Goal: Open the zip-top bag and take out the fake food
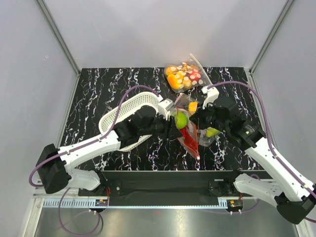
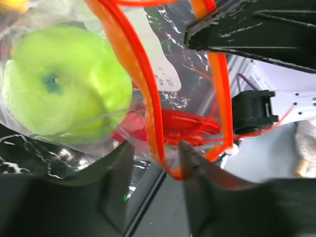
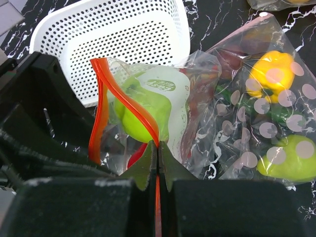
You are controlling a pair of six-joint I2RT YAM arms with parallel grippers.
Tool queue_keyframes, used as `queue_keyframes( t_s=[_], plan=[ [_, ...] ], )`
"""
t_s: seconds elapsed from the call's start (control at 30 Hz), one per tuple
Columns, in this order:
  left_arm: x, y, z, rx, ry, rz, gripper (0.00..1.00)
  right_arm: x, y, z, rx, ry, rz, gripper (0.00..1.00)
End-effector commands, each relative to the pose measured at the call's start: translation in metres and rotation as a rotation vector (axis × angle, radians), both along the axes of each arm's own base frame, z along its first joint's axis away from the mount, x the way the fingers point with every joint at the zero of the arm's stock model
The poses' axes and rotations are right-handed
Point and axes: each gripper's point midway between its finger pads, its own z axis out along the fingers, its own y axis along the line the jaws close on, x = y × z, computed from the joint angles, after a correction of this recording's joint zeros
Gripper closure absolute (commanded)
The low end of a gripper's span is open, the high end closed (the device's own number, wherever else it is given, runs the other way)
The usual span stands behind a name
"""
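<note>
The zip-top bag (image 1: 187, 131) hangs between my two grippers above the table, and its orange-red zip strip (image 3: 129, 101) is parted into two bands. Inside are the green apple (image 1: 181, 120), which also shows in the left wrist view (image 2: 64, 89) and the right wrist view (image 3: 140, 113), and the red lobster (image 1: 190, 141) (image 2: 173, 126). The chili pepper is not visible. My right gripper (image 3: 158, 145) (image 1: 196, 118) is shut on one band of the strip. My left gripper (image 2: 155, 146) (image 1: 174, 129) has its jaws apart, with the other band lying in the gap against the right finger.
A white perforated basket (image 1: 129, 114) (image 3: 118, 44) lies to the left, under the left arm. One polka-dotted bag (image 1: 183, 76) of fruits lies at the back. Another polka-dotted bag (image 3: 266, 108) (image 1: 210, 131) lies just right of the zip-top bag.
</note>
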Motion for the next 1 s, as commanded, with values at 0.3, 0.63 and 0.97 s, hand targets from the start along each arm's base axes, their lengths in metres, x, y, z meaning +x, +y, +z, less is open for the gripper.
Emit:
queue_keyframes(
  t_s=[0.3,0.63,0.97],
  plan=[
    [0.014,-0.019,0.015,-0.031,-0.077,-0.02,1.0,0.007,-0.049,0.045,-0.021,-0.138,-0.223,1.0],
    [-0.002,-0.036,0.022,-0.105,-0.112,-0.173,1.0,-0.004,-0.057,0.061,-0.024,-0.136,-0.225,1.0],
    [0.028,0.062,-0.024,0.141,-0.101,0.305,1.0,0.007,-0.014,0.014,0.026,-0.037,-0.107,1.0]
  ],
)
